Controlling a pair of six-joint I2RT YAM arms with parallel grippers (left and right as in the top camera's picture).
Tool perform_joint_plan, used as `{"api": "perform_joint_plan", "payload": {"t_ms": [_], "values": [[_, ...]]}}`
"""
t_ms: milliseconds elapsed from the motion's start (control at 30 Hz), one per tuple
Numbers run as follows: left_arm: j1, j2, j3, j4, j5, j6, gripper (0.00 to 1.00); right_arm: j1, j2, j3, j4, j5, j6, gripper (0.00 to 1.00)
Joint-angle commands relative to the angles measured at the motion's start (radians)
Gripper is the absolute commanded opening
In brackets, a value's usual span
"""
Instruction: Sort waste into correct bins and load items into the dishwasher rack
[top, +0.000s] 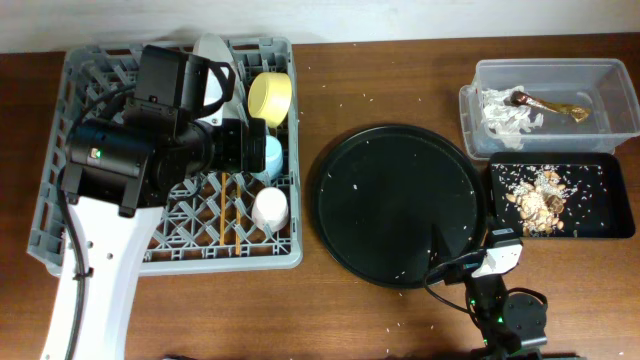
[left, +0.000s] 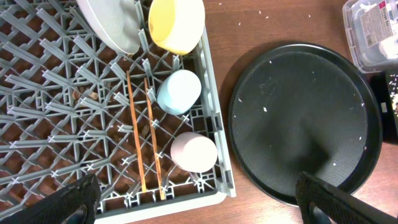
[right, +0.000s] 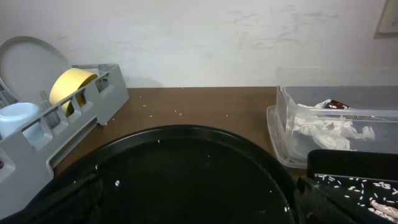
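The grey dishwasher rack (top: 180, 262) holds the white plate (left: 109, 25), yellow bowl (left: 177, 22), light blue cup (left: 179, 91), pink cup (left: 194, 151) and wooden chopsticks (left: 135, 124). My left gripper (left: 199, 211) is open and empty, above the rack's right side. The clear tub (top: 550, 70) holds white napkins (top: 505, 112) and the brown-and-gold wrapper (top: 545, 102). The shallow black tray (top: 560, 236) holds beige food scraps (top: 540, 198). My right gripper (right: 199, 208) is open and empty, low over the near edge of the round tray.
The large round black tray (top: 400, 205) lies between the rack and the bins, with only a few white crumbs on it. Crumbs are scattered on the brown table (top: 310, 110). The right arm (top: 495, 290) sits at the table's front edge.
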Motion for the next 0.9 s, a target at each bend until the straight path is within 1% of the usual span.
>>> {"api": "perform_joint_plan", "payload": {"t_ms": [0, 333, 367, 433, 467, 533, 600, 633, 667, 733, 800, 833, 867], "values": [[0.000, 0.000, 0.010, 0.002, -0.004, 0.005, 1.00, 0.011, -0.006, -0.006, -0.001, -0.010, 0.007, 0.98], [0.000, 0.000, 0.010, 0.002, -0.004, 0.005, 0.99, 0.011, -0.006, -0.006, -0.001, -0.010, 0.007, 0.99], [0.001, -0.001, 0.010, 0.002, -0.013, 0.005, 0.99, 0.011, -0.006, -0.006, -0.001, -0.010, 0.007, 0.98], [0.002, -0.030, 0.009, 0.008, -0.080, 0.005, 1.00, 0.011, -0.006, -0.006, -0.001, -0.010, 0.007, 0.98], [0.002, -0.056, -0.002, 0.045, -0.108, 0.005, 1.00, 0.011, -0.006, -0.006, -0.001, -0.010, 0.007, 0.99], [0.002, -0.144, -0.087, 0.192, -0.175, 0.005, 1.00, 0.011, -0.006, -0.006, -0.001, -0.010, 0.007, 0.99], [0.009, -0.253, -0.259, 0.335, -0.204, 0.005, 1.00, 0.011, -0.006, -0.006, -0.001, -0.010, 0.007, 0.99], [0.047, -0.348, -0.440, 0.478, -0.202, 0.005, 0.99, 0.011, -0.006, -0.006, -0.001, -0.010, 0.007, 0.98], [0.078, -0.412, -0.570, 0.572, -0.194, 0.005, 1.00, 0.011, -0.006, -0.006, -0.001, -0.010, 0.007, 0.98], [0.156, -0.581, -0.885, 0.790, -0.119, 0.005, 0.99, 0.011, -0.006, -0.006, -0.001, -0.010, 0.007, 0.98], [0.233, -0.804, -1.242, 1.051, -0.066, 0.005, 1.00, 0.011, -0.006, -0.006, -0.001, -0.010, 0.007, 0.99], [0.253, -0.901, -1.368, 1.141, -0.065, 0.005, 0.99, 0.011, -0.006, -0.006, -0.001, -0.010, 0.007, 0.98], [0.264, -0.977, -1.457, 1.197, -0.066, 0.005, 1.00, 0.011, -0.006, -0.006, -0.001, -0.010, 0.007, 0.98]]}}
